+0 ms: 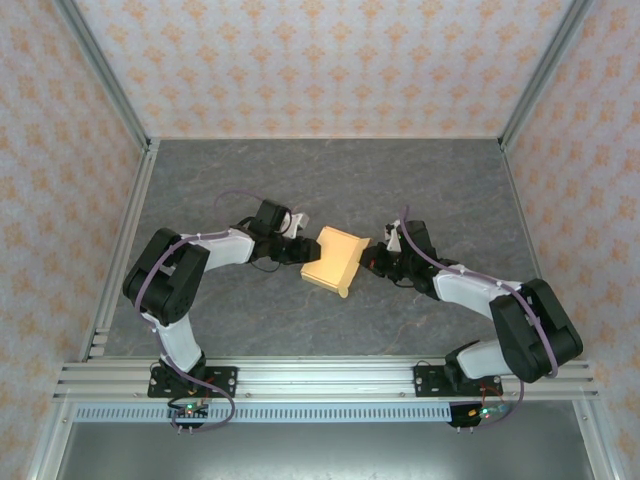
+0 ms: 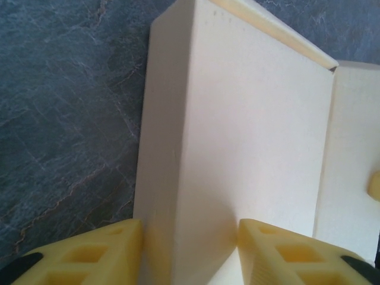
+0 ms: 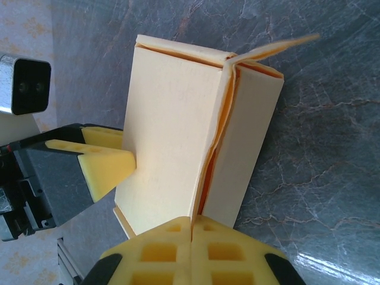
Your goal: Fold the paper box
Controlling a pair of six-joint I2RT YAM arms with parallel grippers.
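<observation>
1. Grey marbled tabletop, closed in by orange-patterned walls, is the work surface. The paper box, a part-folded orange-yellow shell of thin paperboard, sits at mid-table between the two arms.
2. Left gripper: its jaws are spread astride the left end of the paper box, one yellow finger on each side of a folded corner. In the right wrist view one fingertip touches the broad face. I read this as bracing, not clamping.
3. Right gripper: its jaws are pressed together at the right end of the paper box. Two panel edges run down the seam into the finger line, so I take it to be pinching a thin layer of board there.
4. One loose flap stands out from the far end of the paper box, not yet tucked.
5. Handling, as I judge it:
   - Very light, so it will slide or tip under a small push.
   - Stiff along panels, weak at creases, and the hollow shell crushes if squeezed across its faces.
   - The surface looks smooth, so expect slip.
6. Take hold at folded corners or doubled edges, never mid-panel.
</observation>
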